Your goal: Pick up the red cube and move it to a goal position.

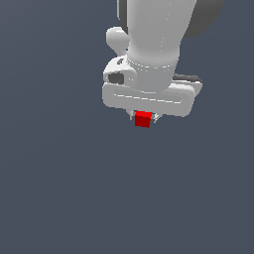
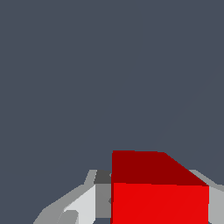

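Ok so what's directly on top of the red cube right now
The gripper sits over the red cube, a finger at each side. Its white body is above the cube's top, and nothing rests there.

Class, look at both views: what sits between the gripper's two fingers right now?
The red cube sits between the fingers of the gripper, which close on its sides. The wrist view shows it best; the exterior view confirms it.

No legible text or markings
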### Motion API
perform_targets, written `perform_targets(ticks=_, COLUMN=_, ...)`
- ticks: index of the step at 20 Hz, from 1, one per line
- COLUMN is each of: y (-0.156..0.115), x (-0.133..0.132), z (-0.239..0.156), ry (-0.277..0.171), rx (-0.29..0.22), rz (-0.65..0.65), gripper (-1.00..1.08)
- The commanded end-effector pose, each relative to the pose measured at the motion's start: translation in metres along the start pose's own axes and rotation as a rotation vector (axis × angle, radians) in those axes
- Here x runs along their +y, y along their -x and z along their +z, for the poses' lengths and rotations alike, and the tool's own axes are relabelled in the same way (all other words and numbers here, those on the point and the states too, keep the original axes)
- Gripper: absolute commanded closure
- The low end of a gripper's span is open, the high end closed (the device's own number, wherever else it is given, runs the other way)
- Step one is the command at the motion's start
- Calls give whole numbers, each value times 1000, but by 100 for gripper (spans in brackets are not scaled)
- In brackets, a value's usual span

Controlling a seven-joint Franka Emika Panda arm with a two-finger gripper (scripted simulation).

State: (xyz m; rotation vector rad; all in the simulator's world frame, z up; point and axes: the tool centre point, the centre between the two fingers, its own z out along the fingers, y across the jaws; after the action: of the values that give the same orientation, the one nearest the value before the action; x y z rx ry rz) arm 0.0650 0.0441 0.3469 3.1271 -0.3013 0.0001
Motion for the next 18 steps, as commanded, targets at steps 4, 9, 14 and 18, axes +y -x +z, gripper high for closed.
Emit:
perform_targets(ticks=4, y=-11, x=3, z=-34, ry=0, rx=-1, rz=0, gripper=108)
perform_targets(ticks=9, y=-17, x=4, z=-53, ry=0, rx=-1, rz=0, gripper=108)
perform_targets(ticks=14, y=-21, x=4, z=-64, ry=0, rx=0, rz=0, gripper=108)
perform_targets(ticks=18, y=-23, x=4, z=-68, ry=0, rx=0, rz=0, gripper=108)
